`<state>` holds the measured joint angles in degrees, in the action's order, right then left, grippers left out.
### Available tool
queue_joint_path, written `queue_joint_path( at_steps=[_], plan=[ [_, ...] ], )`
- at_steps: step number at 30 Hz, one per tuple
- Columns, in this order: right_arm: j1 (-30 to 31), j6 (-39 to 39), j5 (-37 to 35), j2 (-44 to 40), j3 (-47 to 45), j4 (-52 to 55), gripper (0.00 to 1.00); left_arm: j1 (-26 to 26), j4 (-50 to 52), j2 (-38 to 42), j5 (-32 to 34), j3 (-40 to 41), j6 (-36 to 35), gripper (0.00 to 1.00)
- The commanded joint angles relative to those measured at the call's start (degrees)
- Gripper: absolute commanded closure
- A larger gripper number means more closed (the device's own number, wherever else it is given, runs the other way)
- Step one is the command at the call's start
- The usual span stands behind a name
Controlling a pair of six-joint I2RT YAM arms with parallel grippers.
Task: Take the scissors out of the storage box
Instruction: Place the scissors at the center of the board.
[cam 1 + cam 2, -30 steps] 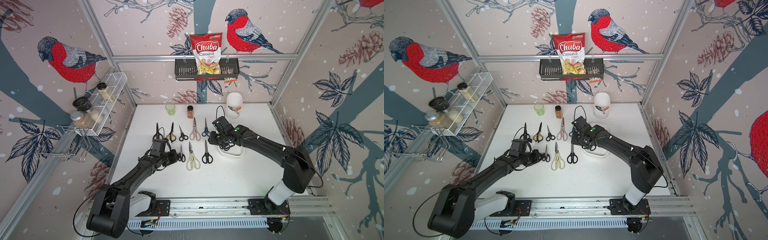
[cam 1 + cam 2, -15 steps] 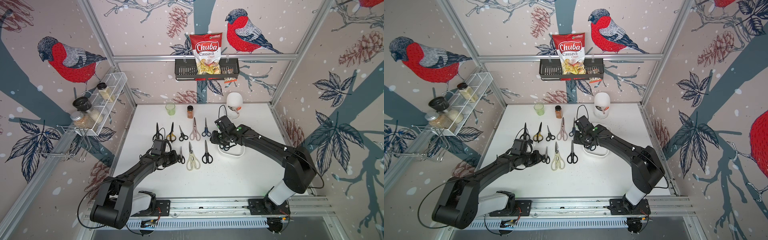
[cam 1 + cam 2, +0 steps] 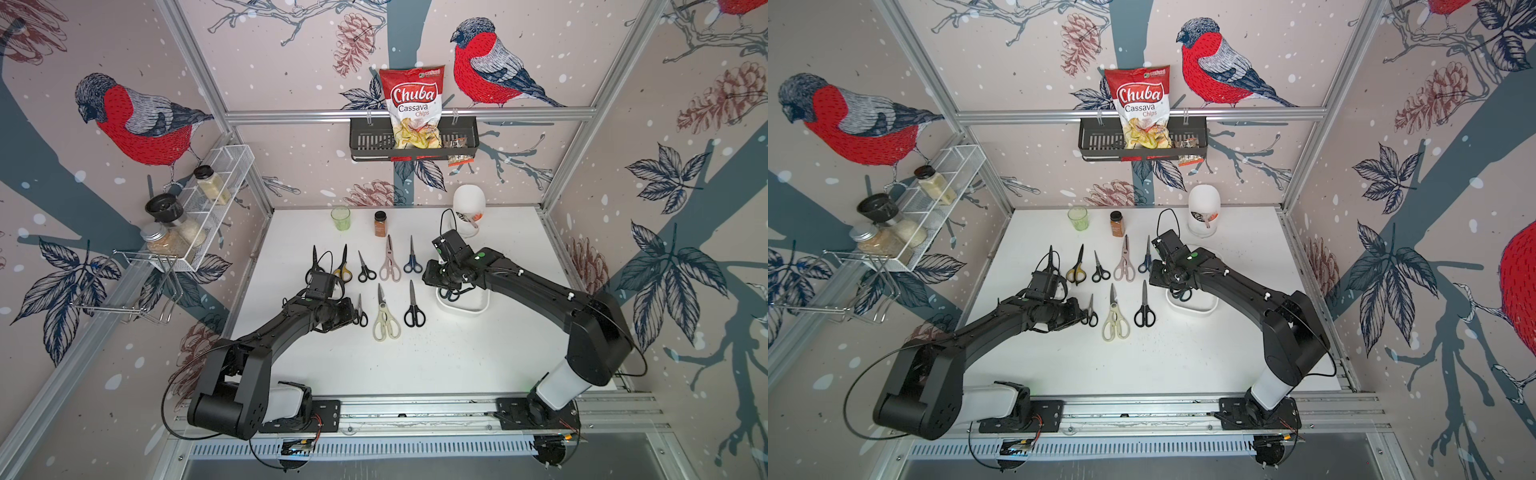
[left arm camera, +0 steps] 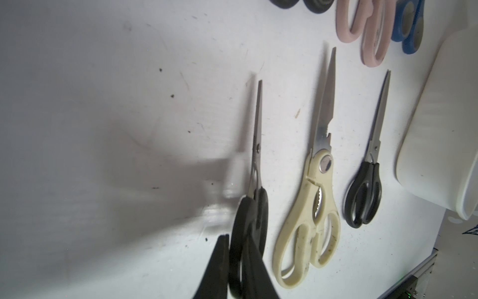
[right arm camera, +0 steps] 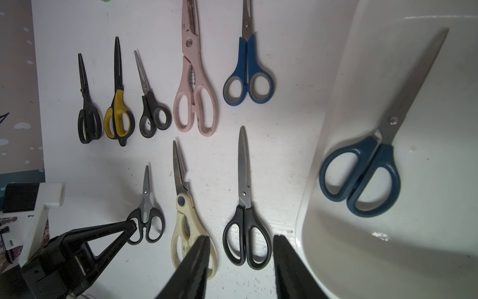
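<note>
Scissors with navy handles (image 5: 393, 121) lie inside the storage box (image 5: 413, 259), just beside the spread, empty right tool (image 5: 241, 238). The left tool (image 4: 239, 243) pinches the handle of the small black pair (image 4: 257, 139) lying on the bench (image 4: 129, 103).

Slightly looser grip of the left pincer (image 5: 132, 225) on the small black scissors (image 5: 145, 204).

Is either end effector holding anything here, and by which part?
The left end effector pinches the small black scissors by one handle loop as they lie on the table. The right end effector is open, holding nothing.
</note>
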<state>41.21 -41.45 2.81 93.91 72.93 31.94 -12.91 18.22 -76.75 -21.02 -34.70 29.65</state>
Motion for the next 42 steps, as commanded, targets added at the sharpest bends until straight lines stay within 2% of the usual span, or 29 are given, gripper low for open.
queue_joint_path(
  at_steps=[1, 8, 15, 18, 27, 38, 42],
  plan=[
    [-0.32, 1.15, 0.09, 0.45, 0.48, -0.97, 0.54, 0.13, 2.62, -1.38, -0.32, -1.01, -2.91, 0.85],
    [-0.78, 1.28, -0.07, 0.93, 1.17, -1.01, 0.54, 0.10, 3.14, -4.28, -0.41, -1.46, -3.27, 0.83],
    [-2.67, 0.72, -2.45, 0.47, 0.90, 1.32, 0.54, 0.19, 3.68, -3.85, 0.32, -1.85, -2.88, 0.65],
    [-5.07, 0.92, -3.41, -0.19, 0.10, 3.06, 0.53, 0.18, 4.57, -3.36, 0.60, -2.55, -3.18, 0.61],
    [-12.88, 3.74, -4.67, -3.81, -7.86, 4.36, 0.54, 0.16, 8.16, -0.16, 3.72, -7.87, -3.03, 0.60],
    [-13.26, 6.78, -5.76, -0.53, -13.82, -1.03, 0.63, 0.16, -0.02, 6.84, 0.39, -10.65, 7.01, 0.61],
    [-13.11, 7.86, -6.14, 1.58, -13.63, -3.34, 0.64, 0.20, -0.02, 8.01, 0.69, -10.68, 7.28, 0.61]
  ],
)
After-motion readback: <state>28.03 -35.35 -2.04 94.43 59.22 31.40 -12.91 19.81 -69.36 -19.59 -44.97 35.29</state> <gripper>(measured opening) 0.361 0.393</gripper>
